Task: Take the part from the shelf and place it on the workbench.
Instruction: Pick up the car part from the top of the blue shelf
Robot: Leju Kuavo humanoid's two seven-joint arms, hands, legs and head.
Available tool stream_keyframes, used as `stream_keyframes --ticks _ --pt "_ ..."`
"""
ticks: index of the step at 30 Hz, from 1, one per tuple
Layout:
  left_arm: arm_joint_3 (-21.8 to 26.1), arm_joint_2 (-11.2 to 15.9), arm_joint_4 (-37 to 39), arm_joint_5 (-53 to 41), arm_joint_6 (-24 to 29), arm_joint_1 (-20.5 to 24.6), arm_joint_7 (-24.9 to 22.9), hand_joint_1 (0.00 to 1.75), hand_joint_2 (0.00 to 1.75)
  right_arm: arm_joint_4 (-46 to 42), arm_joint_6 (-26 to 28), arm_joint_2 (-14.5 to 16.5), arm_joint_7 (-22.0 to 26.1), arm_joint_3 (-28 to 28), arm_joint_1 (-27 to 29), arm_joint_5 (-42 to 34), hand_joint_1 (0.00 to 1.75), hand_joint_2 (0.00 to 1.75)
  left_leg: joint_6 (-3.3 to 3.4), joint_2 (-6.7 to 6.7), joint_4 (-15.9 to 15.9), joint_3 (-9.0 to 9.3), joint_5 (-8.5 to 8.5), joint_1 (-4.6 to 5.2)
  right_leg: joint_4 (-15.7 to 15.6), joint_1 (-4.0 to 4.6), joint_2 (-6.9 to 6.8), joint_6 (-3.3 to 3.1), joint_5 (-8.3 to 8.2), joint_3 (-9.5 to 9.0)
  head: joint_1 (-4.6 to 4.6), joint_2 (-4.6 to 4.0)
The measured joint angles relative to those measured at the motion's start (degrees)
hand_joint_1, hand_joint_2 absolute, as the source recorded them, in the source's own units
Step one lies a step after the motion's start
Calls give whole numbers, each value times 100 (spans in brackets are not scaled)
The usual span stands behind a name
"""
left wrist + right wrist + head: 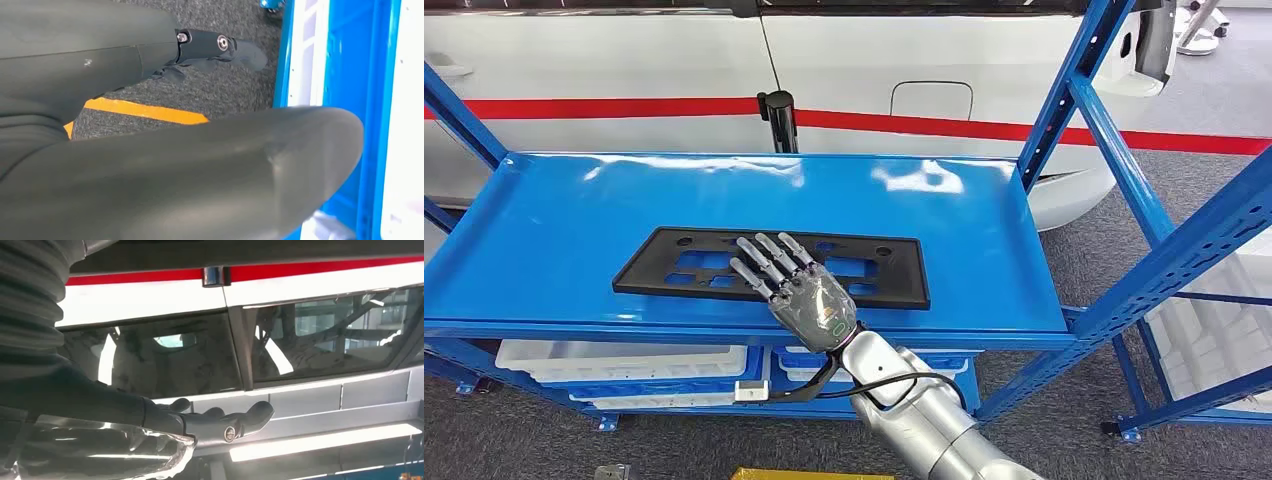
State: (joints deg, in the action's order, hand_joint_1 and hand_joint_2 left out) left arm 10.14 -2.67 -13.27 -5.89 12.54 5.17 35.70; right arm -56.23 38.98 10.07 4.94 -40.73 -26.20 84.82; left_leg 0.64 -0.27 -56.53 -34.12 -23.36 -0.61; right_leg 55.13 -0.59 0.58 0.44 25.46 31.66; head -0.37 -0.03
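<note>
Right hand: the right hand is out over the shelf, palm down, fingers spread and lying across the near middle of the part. Nothing is clasped; the hand is open, and whether the fingertips actually touch the part I cannot tell.

Right arm: the silver arm comes in from the lower right, with a black cable looped at the wrist.

Part: a flat black rectangular plate with cut-outs and small holes, lying flat on the top level of the shelf, near the front edge and about midway along it.

Shelf: a glossy blue shelf on blue uprights; white bins sit on the level below.

Left hand: in the left wrist view, the left hand hangs low beside the shelf's blue frame, over grey carpet with an orange stripe. A dark finger sticks out straight with nothing in it; the hand is open.

Background: a white car with a red barrier belt in front stands right behind the shelf; the right wrist view looks across the hand's fingers at the car's dark windows.
</note>
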Motion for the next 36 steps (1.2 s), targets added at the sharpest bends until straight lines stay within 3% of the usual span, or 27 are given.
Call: stream_keyframes --ticks 2,3,6,7,8,9,11,13,16,18,21,22,23,24,26,28,32,36 --pt "0 -3 0 0 -1 2 1 0 0 6 1 7 0 8 -11 -1 0 175 46 7 53 40 28 -18 123 1 -12 7 61 67 4 -1" --pt "0 -5 0 0 -1 6 1 0 0 14 1 12 -1 14 -24 -2 0 175 89 10 90 66 46 -24 334 4 -18 1 160 176 9 -1" --pt "0 -9 1 0 -1 12 0 0 0 55 1 -14 -4 26 -28 -3 0 175 157 5 110 82 47 -7 1522 -2 -26 -58 600 817 21 -1" --pt "0 -9 1 1 -1 10 -1 0 0 72 1 -27 -4 27 -19 -3 0 175 161 -1 109 83 41 0 1772 -4 -26 -43 653 976 20 -1" --pt "0 -9 2 0 -2 9 -1 0 0 87 1 -35 -4 27 -14 -3 0 175 158 -9 106 85 36 4 1789 -5 -26 -8 609 1018 22 -1" --pt "0 -11 2 0 -2 9 -1 0 0 98 1 -39 -4 27 -12 -3 0 175 149 -18 101 91 27 5 1544 -7 -27 39 473 927 22 -1" --pt "0 -16 2 -1 -3 9 -1 0 0 108 0 -37 -4 27 -27 -3 0 175 108 -32 72 100 -5 19 678 -6 -40 92 123 522 24 0" --pt "0 -19 3 -2 -2 9 -2 0 0 115 0 -29 -4 28 -43 -3 0 175 47 -36 31 98 -54 42 129 -2 -53 46 -84 246 17 0" --pt "0 -14 4 -12 -1 11 -21 0 0 156 -7 19 -3 30 -64 -2 0 175 -46 -27 -4 97 -99 14 59 -13 -48 -72 -131 195 15 -1" --pt "0 -10 4 -30 -2 15 -37 0 0 209 -21 91 2 29 -101 -4 0 175 -118 -12 -240 6 -248 -19 36 -52 -39 -144 -138 154 1 0" --pt "4 -9 7 -54 -1 12 -61 0 0 336 -55 201 18 22 -146 -17 0 175 -212 1 -1264 -501 -734 -60 32 -47 -35 -215 -118 113 -16 -1" --pt "7 -8 9 -51 2 11 -68 0 0 389 -59 226 21 19 -152 -32 0 175 -230 2 -1524 -661 -798 -71 34 -39 -33 -225 -113 110 -15 -1" --pt "10 -8 11 -49 6 10 -73 0 0 443 -61 249 22 16 -162 -52 0 175 -239 3 -1590 -734 -750 -80 36 -34 -29 -229 -108 106 -16 -1" --pt "12 -7 13 -48 11 10 -74 0 0 495 -64 271 13 15 -179 -71 0 175 -236 4 -1426 -690 -593 -86 37 -32 -21 -226 -103 98 -16 -1" --pt "19 -6 13 -48 32 17 -73 0 0 661 -67 330 -91 16 -272 -105 0 175 -195 5 -634 -329 -172 -84 37 -23 -1 -204 -85 69 -16 -1" --pt "42 -10 13 -58 71 39 -81 0 0 938 -41 378 -231 33 -426 -152 0 175 -149 2 -71 -54 39 -61 47 22 10 -173 -54 65 -13 0" --pt "77 -20 13 -102 162 74 -173 0 0 1501 24 413 -302 102 -652 -243 0 175 -162 -10 3 -25 48 -15 65 60 -1 -162 -22 90 -5 0" --pt "94 -16 13 -108 193 86 -200 0 0 1842 45 454 -306 156 -779 -266 0 175 -109 -11 0 -33 49 29 47 39 -4 -126 -41 87 -8 1"
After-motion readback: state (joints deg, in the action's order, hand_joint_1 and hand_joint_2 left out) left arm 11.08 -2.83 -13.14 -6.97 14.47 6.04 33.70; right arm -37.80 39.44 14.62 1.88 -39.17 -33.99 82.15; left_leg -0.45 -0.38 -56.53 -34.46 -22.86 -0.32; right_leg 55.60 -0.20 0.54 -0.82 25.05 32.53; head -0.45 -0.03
